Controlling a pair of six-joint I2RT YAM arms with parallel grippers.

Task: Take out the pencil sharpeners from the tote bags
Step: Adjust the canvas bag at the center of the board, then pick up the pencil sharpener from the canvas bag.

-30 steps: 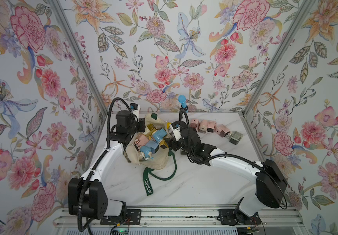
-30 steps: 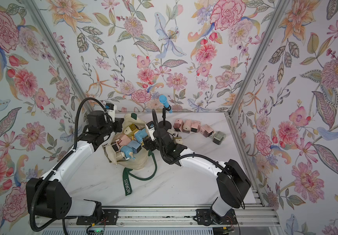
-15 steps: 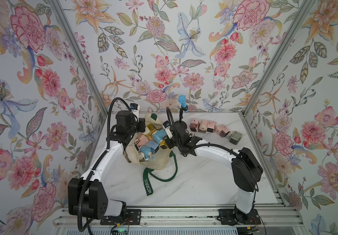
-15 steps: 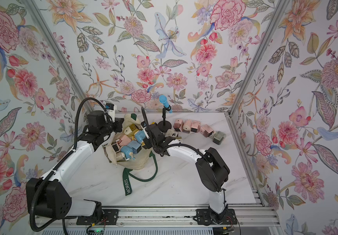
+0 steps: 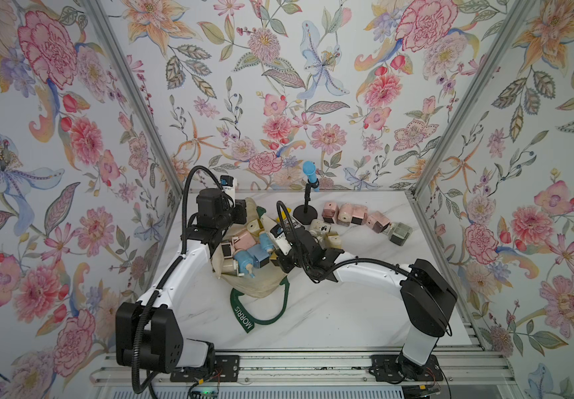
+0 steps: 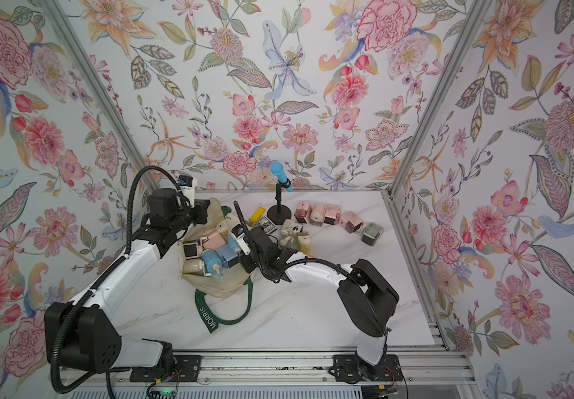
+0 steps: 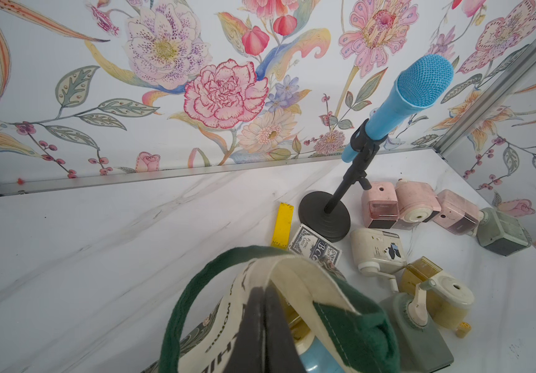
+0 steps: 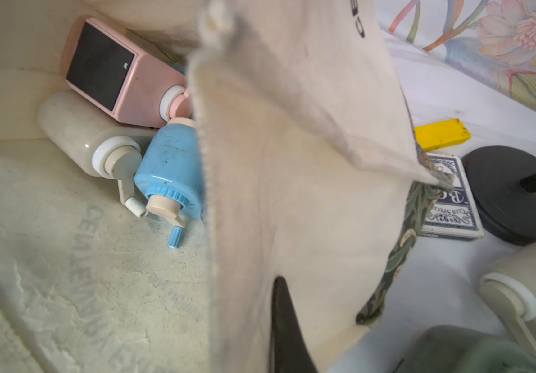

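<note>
The cream tote bag [image 5: 258, 286] [image 6: 218, 288] lies open on the marble table, its green "MORRIS" handle trailing toward the front. Several pencil sharpeners sit inside, among them a blue one [image 5: 244, 257] [image 8: 170, 171], a pink one [image 8: 124, 71] and a cream one [image 8: 79, 132]. More pencil sharpeners lie outside the bag: a pink row [image 5: 347, 214] [image 7: 415, 206], a green one [image 5: 398, 233], cream [image 7: 376, 248] and yellow [image 7: 434, 290]. My left gripper [image 5: 246, 212] [image 7: 265, 289] is shut on the bag's rim by the far handle. My right gripper [image 5: 275, 257] [image 8: 274, 287] is shut on the bag's canvas wall; one finger is hidden behind the cloth.
A blue microphone [image 5: 309, 172] on a black stand [image 7: 324, 216] rises behind the bag. A flat yellow bar [image 6: 257, 214] [image 7: 282, 224] and a dark printed card box [image 6: 267, 226] [image 8: 450, 200] lie beside its base. Floral walls close in the table on three sides.
My right gripper has closed on the bag's canvas wall and shifted a little left and toward the front. The left arm has held still, gripping the rim.
</note>
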